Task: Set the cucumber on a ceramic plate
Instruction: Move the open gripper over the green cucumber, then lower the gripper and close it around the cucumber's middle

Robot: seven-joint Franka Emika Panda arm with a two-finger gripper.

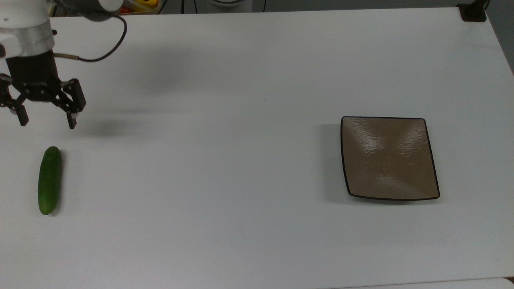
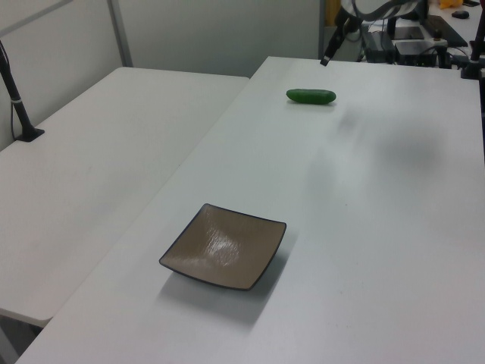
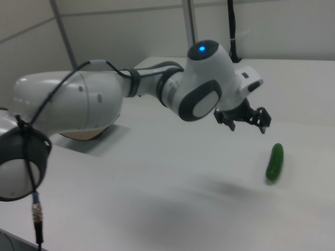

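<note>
We see bare white table [image 1: 225,168] all around the cucumber [image 1: 49,180], so nothing blocks a way in from any side. Between it and the brown plate [image 1: 388,157], well apart toward the top view's right, the tabletop lies open. The gripper [image 1: 46,120] hangs with fingers spread, clear of the surface, just beyond the cucumber's far end.
</note>
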